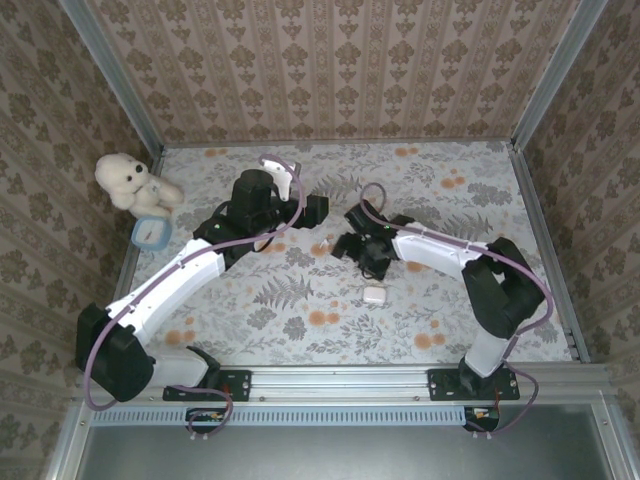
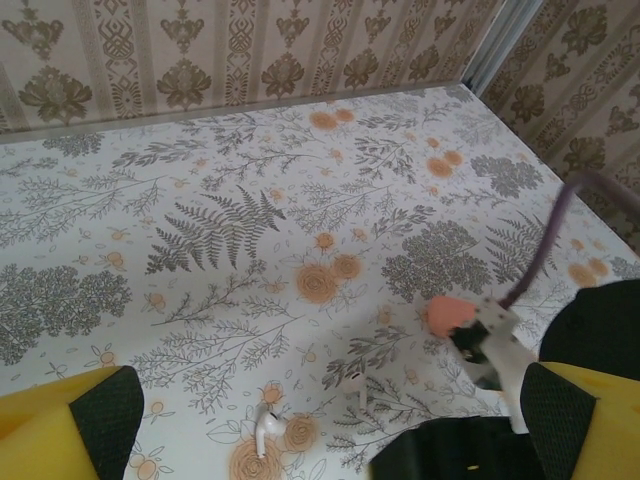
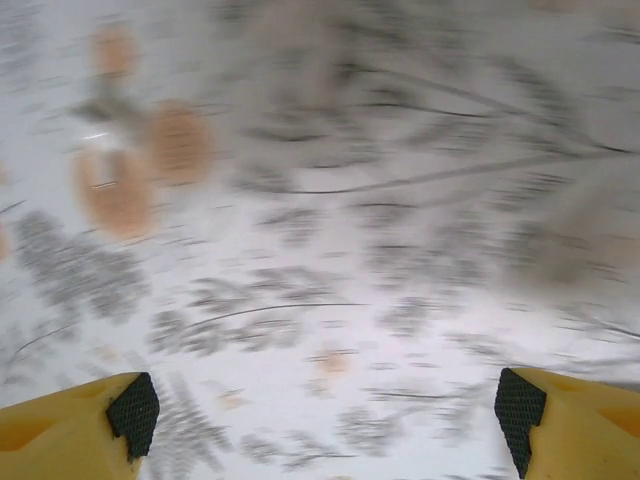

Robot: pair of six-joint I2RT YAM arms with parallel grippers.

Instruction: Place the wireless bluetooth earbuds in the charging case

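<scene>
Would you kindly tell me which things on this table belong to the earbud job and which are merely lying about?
For the job: white earbud; second white earbud; white charging case.

Just lying about: plush bear; small blue-rimmed object beside it.

left arm (image 1: 185, 275) and right arm (image 1: 440, 250): white shells, black joints, purple cables (image 2: 545, 250); yellow fingers (image 3: 60, 425), black pads (image 3: 133, 412) lining the jaws' inner faces.
</scene>
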